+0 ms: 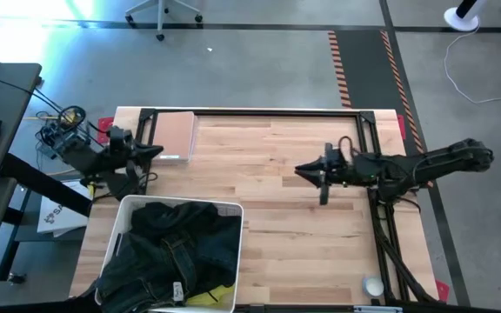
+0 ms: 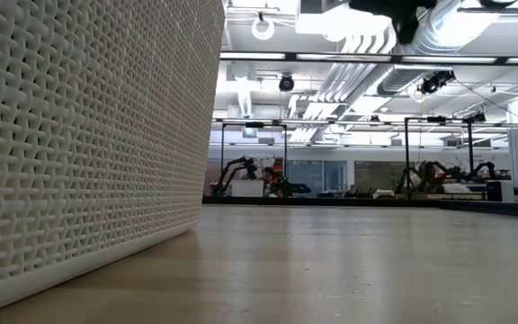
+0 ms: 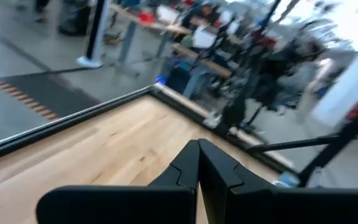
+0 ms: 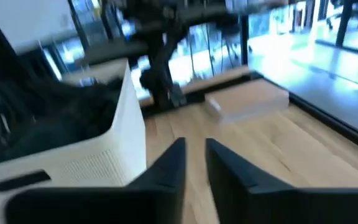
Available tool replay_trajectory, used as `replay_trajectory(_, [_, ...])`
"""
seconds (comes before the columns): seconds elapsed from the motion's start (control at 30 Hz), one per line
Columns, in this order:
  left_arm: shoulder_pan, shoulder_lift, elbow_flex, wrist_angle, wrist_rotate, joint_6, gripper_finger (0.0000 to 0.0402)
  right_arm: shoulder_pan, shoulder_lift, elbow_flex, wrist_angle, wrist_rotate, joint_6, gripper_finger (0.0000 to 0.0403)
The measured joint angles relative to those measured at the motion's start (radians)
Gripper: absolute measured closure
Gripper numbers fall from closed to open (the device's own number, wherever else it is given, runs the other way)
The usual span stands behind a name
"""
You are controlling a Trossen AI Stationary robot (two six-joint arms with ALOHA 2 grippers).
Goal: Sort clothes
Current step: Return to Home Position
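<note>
While the left gripper [image 1: 157,152] pinches together, crumpled jeans [image 1: 168,256] beside it half-bury yellow cloth [image 1: 211,298] (lattice bin [image 1: 185,203] cropped). The right gripper [image 1: 301,170] gapes narrowly.

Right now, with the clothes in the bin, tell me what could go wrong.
1. The jeans are heaped to the rim of the white bin, and a yellow garment lies at its edge: either could slip out.
2. The left gripper hangs close to the bin and the tan board; a careless swing might nudge them.
</note>
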Motion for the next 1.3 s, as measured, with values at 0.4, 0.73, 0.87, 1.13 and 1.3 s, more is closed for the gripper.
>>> replay_trajectory(0.4, [0.172, -0.171, -0.274, 0.306, 0.188, 0.232, 0.0402, -0.009, -0.203, -0.29, 0.325, -0.022, 0.025, 0.04])
replay_trajectory(0.73, [0.453, -0.107, -0.408, 0.548, 0.516, 0.316, 0.0402, -0.009, -0.204, -0.292, 0.358, -0.048, -0.021, 0.0402])
replay_trajectory(0.87, [0.633, -0.026, -0.456, 0.664, 0.702, 0.316, 0.0401, -0.009, -0.204, -0.292, 0.36, -0.048, -0.022, 0.0402])
replay_trajectory(1.13, [1.071, 0.146, -0.461, 0.801, 1.204, 0.351, 0.0401, -0.009, -0.204, -0.292, 0.36, -0.048, -0.048, 0.0402])
replay_trajectory(1.3, [1.206, 0.17, -0.467, 0.797, 1.445, 0.382, 0.0401, 0.004, -0.204, -0.292, 0.36, -0.048, -0.051, 0.0403])
